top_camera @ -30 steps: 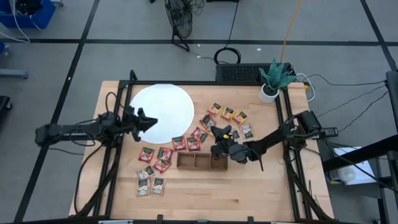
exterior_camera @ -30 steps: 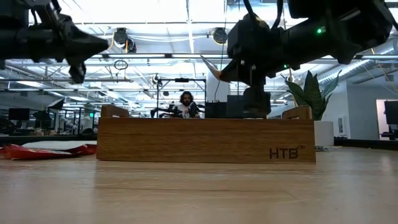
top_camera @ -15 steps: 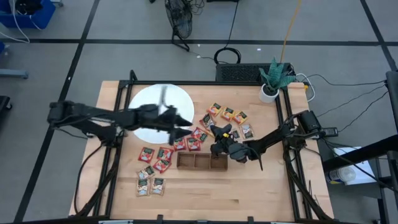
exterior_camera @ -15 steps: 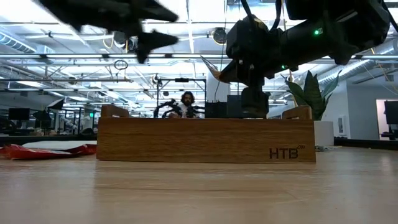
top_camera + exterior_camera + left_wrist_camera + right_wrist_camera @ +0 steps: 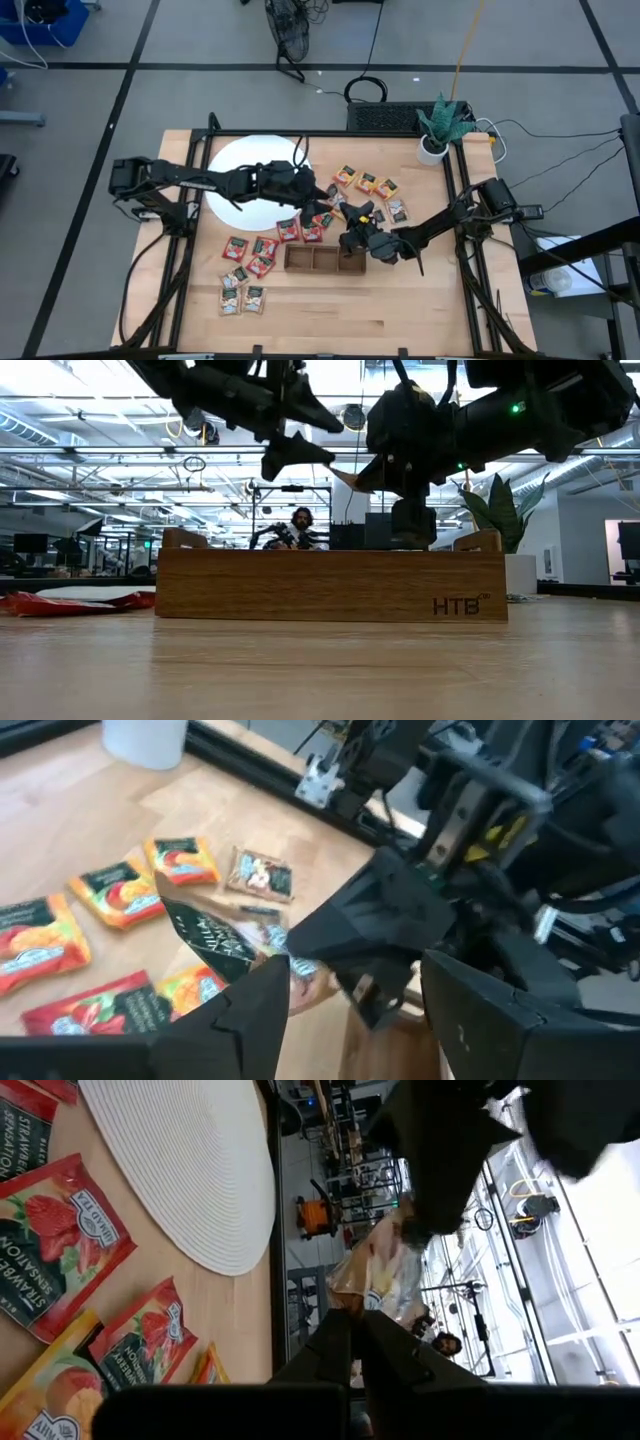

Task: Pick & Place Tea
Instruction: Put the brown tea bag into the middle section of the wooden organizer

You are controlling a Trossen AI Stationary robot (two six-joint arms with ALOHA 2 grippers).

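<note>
My right gripper point(image 5: 350, 215) hangs above the right end of the wooden tray point(image 5: 325, 260), shut on one pale tea sachet point(image 5: 375, 1272). The sachet also shows in the low view point(image 5: 348, 474). My left arm reaches across the white disc point(image 5: 235, 160). Its gripper point(image 5: 318, 198) is open, with its fingers point(image 5: 250, 1015) standing just short of the held sachet point(image 5: 215, 935) and, as far as shows, apart from it. Several red, orange-yellow and pale sachets point(image 5: 262, 248) lie flat on the table around the tray. My right gripper pinches the sachet by one edge point(image 5: 352, 1306) between its two shut fingers. The fingers come from the table's right, pointing nearly level. The rest of the sachet sticks out past the fingertips toward my left gripper, lifted clear above the tray.
More sachets point(image 5: 368, 183) lie behind the tray near the back right. A potted plant point(image 5: 434, 135) stands at the table's far right corner. In the low view a person point(image 5: 300, 525) sits in the room beyond the tray point(image 5: 330, 585).
My left gripper has swung from the disc's left side toward the table's right, across the disc, up to my right gripper, and it has opened on the way. My right gripper has kept still with its sachet.
</note>
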